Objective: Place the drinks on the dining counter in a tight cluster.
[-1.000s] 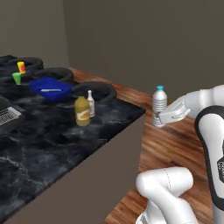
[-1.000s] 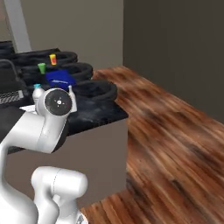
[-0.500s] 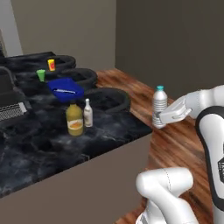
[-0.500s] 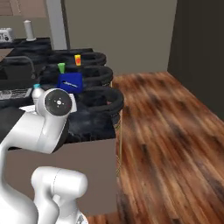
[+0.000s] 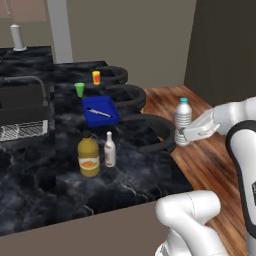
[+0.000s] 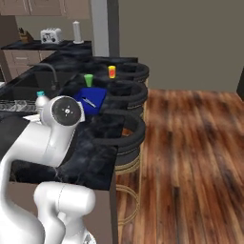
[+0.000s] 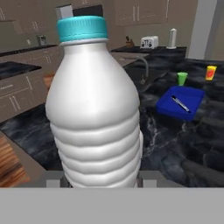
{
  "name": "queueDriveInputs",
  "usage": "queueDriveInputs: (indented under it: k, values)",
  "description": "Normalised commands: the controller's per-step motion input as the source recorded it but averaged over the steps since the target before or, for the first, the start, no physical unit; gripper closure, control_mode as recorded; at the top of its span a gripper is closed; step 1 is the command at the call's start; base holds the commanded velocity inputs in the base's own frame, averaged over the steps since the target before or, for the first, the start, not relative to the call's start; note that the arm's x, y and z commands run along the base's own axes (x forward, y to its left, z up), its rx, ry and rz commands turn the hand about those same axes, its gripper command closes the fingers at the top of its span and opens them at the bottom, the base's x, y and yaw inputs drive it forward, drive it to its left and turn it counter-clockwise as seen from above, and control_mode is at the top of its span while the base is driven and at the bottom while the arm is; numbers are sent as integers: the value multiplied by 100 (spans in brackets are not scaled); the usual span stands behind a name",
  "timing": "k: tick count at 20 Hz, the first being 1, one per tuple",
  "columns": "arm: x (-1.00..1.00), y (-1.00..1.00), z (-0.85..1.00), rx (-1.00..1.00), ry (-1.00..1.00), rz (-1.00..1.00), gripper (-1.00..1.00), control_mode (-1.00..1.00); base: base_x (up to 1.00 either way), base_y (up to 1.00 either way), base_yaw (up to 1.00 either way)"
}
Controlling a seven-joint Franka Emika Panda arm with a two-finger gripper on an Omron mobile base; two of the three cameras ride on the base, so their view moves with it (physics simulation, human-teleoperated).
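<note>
My gripper (image 5: 186, 134) is shut on the small white water bottle (image 5: 183, 120) with its blue cap, holding it upright in the air beyond the right edge of the dining counter (image 5: 135, 175), over the wood floor. In the hand view the water bottle (image 7: 94, 109) stands between the fingertips (image 7: 148, 183). Its cap (image 6: 41, 95) peeks from behind my arm in the right base view. The yellow-orange juice jug (image 5: 88, 157) and the slim white bottle (image 5: 110, 150) stand side by side on the black marble, left of the held bottle.
A blue tray (image 5: 101, 111) with a pen, a green cup (image 5: 79, 89) and a yellow cup (image 5: 96, 77) sit farther back on the counter. Curved dark stool backs (image 5: 155, 132) line its right edge. A sink (image 5: 22, 107) lies to the left. Wood floor (image 6: 190, 157) spreads to the right.
The base has moved, so the counter, jug and white bottle now appear closer and more central. The water bottle stays in my shut gripper at the same place in view.
</note>
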Motion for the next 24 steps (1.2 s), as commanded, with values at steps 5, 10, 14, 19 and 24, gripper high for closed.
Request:
queueDriveInputs:
  k: [5,10,14,19,24]
  values:
    - [0,0,0,0,0,0,100,100,97,34,-8]
    - [0,0,0,0,0,0,100,100,38,20,-5]
    - [0,0,0,0,0,0,100,100,0,0,0]
    - [0,0,0,0,0,0,100,100,3,0,0]
    - [70,8,1,-1,18,2,100,-100,5,0,0]
